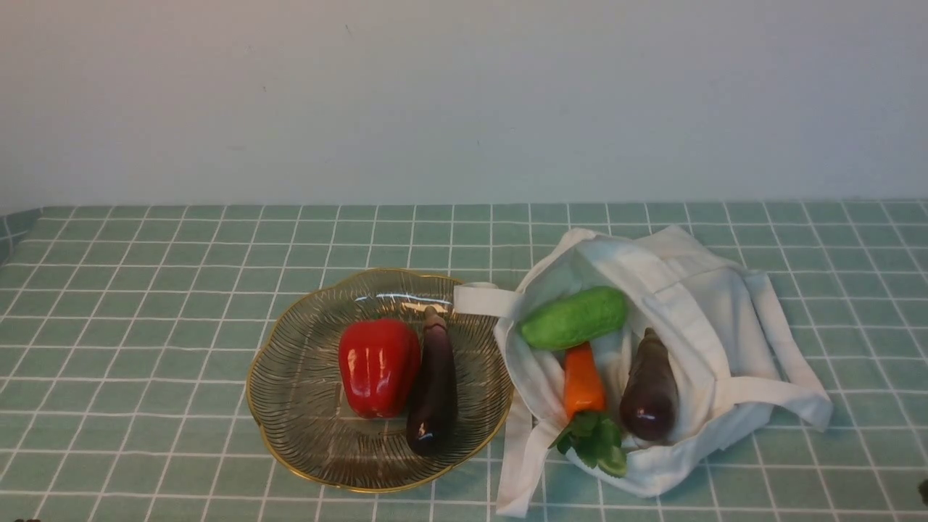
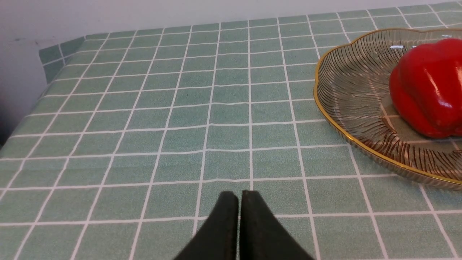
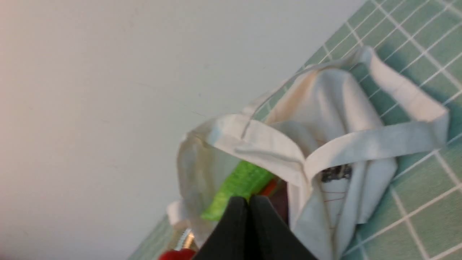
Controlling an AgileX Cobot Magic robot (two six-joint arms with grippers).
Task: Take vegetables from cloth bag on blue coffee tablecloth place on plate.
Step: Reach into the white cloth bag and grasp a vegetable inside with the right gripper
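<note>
The white cloth bag (image 1: pixel 696 304) lies open on the teal checked tablecloth (image 1: pixel 145 290), right of the glass plate (image 1: pixel 304 420). In its mouth lie a green cucumber (image 1: pixel 574 317), an orange carrot (image 1: pixel 583 380) with green leaves and a fat purple eggplant (image 1: pixel 649 391). The plate holds a red bell pepper (image 1: pixel 378 366) and a slim dark eggplant (image 1: pixel 433 384). My left gripper (image 2: pixel 239 196) is shut and empty over bare cloth, beside the plate (image 2: pixel 343 119). My right gripper (image 3: pixel 248 200) is shut and empty, facing the bag (image 3: pixel 325 108) and the cucumber (image 3: pixel 238 186). Neither gripper shows in the front view.
A pale wall stands behind the table. The tablecloth's left edge (image 2: pixel 54 57) drops off at the table's corner. The bag's strap handles (image 1: pixel 783 395) spread over the cloth to the right and towards the plate.
</note>
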